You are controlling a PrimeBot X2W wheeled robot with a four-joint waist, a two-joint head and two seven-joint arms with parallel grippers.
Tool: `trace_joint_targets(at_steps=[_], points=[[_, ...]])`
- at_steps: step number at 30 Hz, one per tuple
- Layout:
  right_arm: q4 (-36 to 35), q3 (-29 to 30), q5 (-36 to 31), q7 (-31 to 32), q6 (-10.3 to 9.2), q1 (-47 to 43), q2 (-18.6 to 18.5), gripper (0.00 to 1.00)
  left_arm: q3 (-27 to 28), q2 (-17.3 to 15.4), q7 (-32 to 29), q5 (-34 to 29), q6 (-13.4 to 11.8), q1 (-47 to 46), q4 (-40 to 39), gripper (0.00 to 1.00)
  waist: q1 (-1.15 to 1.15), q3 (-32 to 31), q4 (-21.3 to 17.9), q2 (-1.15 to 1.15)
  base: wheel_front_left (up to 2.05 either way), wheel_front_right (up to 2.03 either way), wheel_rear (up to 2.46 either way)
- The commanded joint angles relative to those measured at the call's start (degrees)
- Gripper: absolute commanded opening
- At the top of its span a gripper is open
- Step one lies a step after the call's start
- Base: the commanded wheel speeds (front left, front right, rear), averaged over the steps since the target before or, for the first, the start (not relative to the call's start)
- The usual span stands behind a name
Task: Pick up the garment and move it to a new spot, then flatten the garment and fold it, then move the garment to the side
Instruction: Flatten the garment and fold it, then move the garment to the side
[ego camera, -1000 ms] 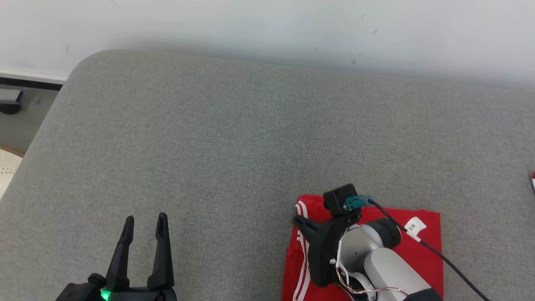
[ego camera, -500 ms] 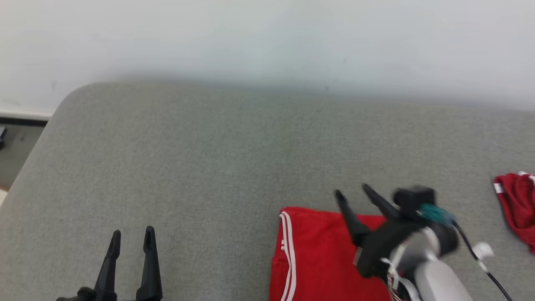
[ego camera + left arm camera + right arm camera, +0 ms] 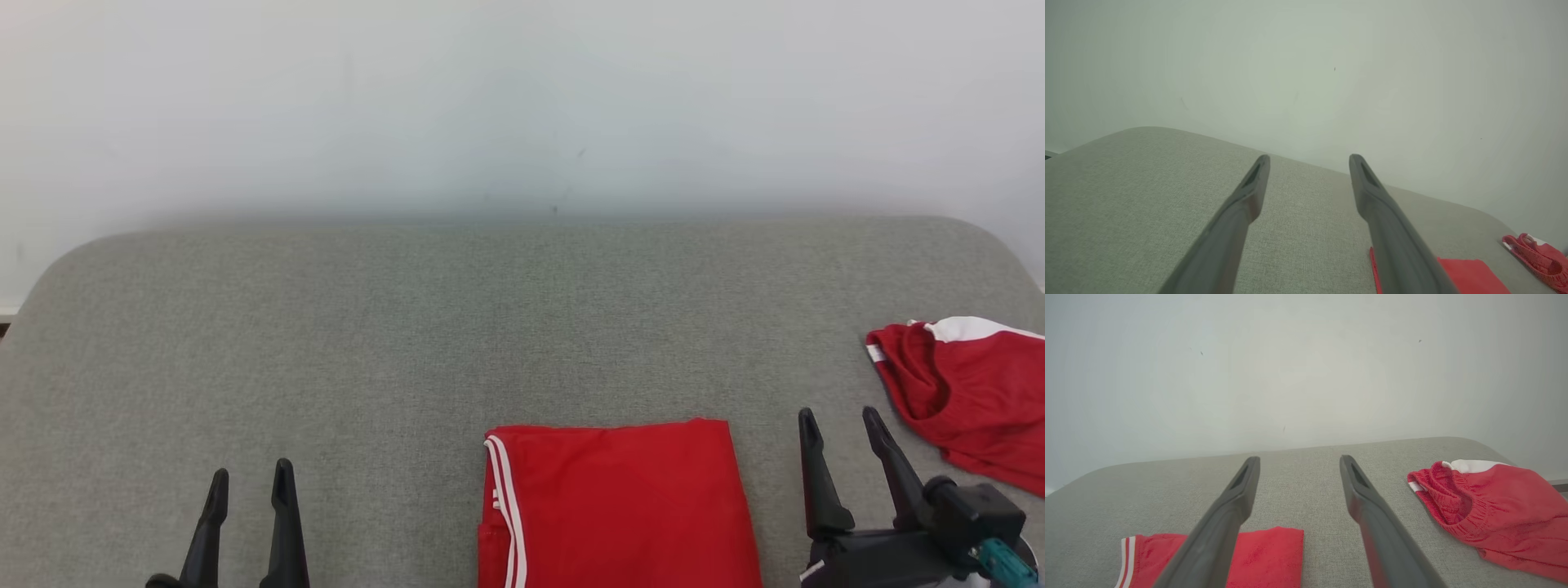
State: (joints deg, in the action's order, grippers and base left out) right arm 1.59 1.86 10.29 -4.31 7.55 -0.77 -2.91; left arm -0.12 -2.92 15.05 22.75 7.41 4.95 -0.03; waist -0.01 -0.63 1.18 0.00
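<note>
A red garment (image 3: pixel 620 506) with white side stripes lies folded flat near the front of the grey padded table (image 3: pixel 408 343); it also shows low in the left wrist view (image 3: pixel 1470 277) and in the right wrist view (image 3: pixel 1265 555). My right gripper (image 3: pixel 839 426) stands open just right of it, apart from the cloth, nothing between its fingers (image 3: pixel 1241 494). My left gripper (image 3: pixel 249 482) is open at the lower left, well clear of the garment, its fingers (image 3: pixel 1249 196) empty.
A second red garment (image 3: pixel 963 392) with a white band lies crumpled at the table's right edge, seen too in the right wrist view (image 3: pixel 1486 506). A pale wall (image 3: pixel 522 98) runs behind the table's rounded far edge.
My right gripper has let go of the folded garment, opened and drawn back to its right. The head camera has swung rightward and up, bringing the crumpled garment into view.
</note>
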Motion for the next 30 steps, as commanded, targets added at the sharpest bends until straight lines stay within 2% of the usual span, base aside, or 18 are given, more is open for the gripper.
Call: trace_joint_targets(at_steps=[1,12,18,30], points=[[0.20,0.31,-0.26,-0.82,-0.13,-0.55,0.03,1.00,-0.12,0.01,0.17,-0.91,0.07,0.20,0.35,1.00,0.01,-0.39,-0.66,0.00,0.00,0.00,0.00],[6.70,1.62,-4.23,-4.69,-0.13,-2.22,0.00,1.00,-0.12,-1.04,0.17,-6.22,0.08,2.64,4.02,1.00,0.01,-1.30,-1.36,0.00,0.00,0.00,0.00],[9.37,1.36,-3.72,-5.32,-0.13,-1.40,0.01,1.00,0.18,-1.18,0.17,-6.55,0.08,3.35,4.77,1.00,0.01,-1.75,-1.20,0.00,0.00,0.00,0.00],[10.23,1.41,-3.76,-5.15,-0.13,-0.49,0.02,1.00,-0.13,-0.95,0.17,-6.78,0.08,3.21,4.90,1.00,0.01,-1.41,-0.85,0.00,0.00,0.00,0.00]])
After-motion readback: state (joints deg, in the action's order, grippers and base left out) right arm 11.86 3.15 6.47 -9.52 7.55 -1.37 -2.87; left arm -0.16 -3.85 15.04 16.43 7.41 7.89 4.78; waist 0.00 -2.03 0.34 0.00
